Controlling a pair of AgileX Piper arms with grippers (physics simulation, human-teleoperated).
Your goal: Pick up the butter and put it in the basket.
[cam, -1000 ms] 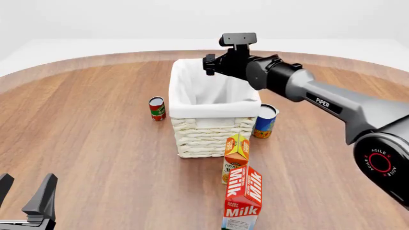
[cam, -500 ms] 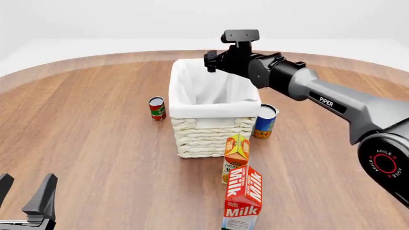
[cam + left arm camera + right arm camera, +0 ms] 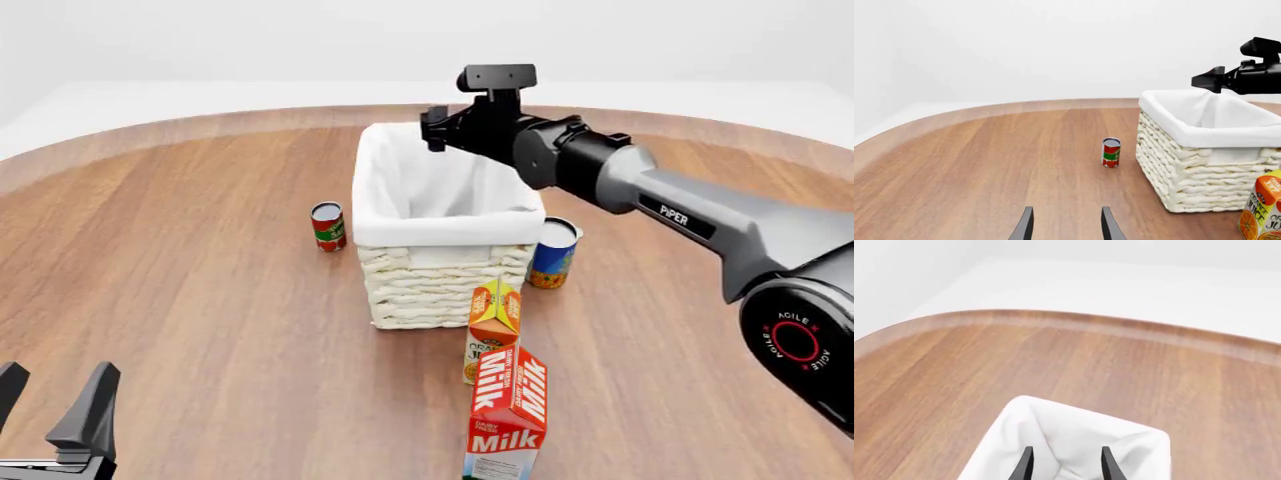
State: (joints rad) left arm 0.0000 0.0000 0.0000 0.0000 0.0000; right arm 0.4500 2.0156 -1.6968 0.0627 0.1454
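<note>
Barely anything had shifted: the right arm had nudged a touch toward the left over the basket's far rim, and all else sat as before.

One table, round-edged wood, carried everything. One basket stood mid-table, white liner folded over its rim. Two arms were counted: the right one stretched out across the basket's right side, the left one low at the near left corner.

The right gripper hung above the basket's open mouth, fingers set a narrow gap apart with nothing between them, white liner showing beneath. The left gripper hovered over bare wood, fingers parted too and holding nothing.

Two cartons were there: one milk carton at the near edge, one juice carton just behind it, close against the basket's front. Two cans: a blue can just beside the basket's right wall, a red can near its left.

Butter: not seen in any view; whether it lay in the basket could not be told.
</note>
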